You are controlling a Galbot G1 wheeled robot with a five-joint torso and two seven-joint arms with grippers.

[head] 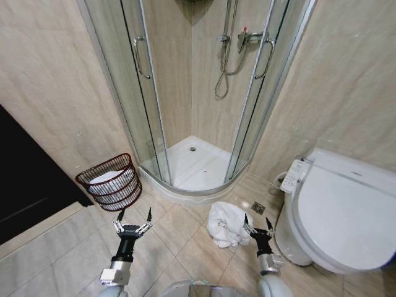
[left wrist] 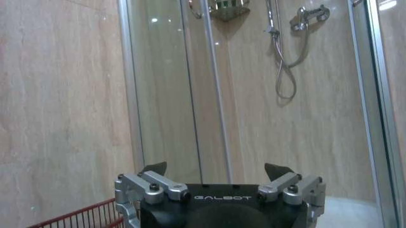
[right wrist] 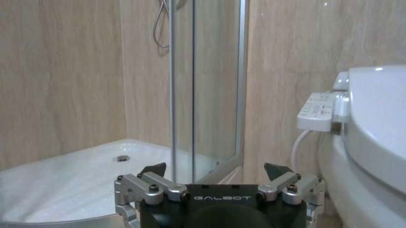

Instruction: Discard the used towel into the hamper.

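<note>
The crumpled white towel [head: 226,224] is lying on the beige tiled floor [head: 179,241], in front of the curved white shower tray [head: 193,166] and just beside the small square floor drain [head: 258,208]. My right gripper [head: 258,225] is hovering close beside the towel, on the side toward the white toilet [head: 343,210], its fingers spread wide and holding nothing. The dark red-brown open-weave hamper [head: 110,183] is standing well apart from the towel, against the beige wall by the glass shower door [head: 139,93], with something white already lying inside it. My left gripper [head: 132,220] is hanging just in front of the hamper, fingers also spread wide and empty. From my left wrist, the hamper's red rim [left wrist: 79,217] is showing beside the gripper [left wrist: 217,172]; from my right wrist, the toilet's white control panel [right wrist: 319,112] is sitting beyond the gripper [right wrist: 216,171].
</note>
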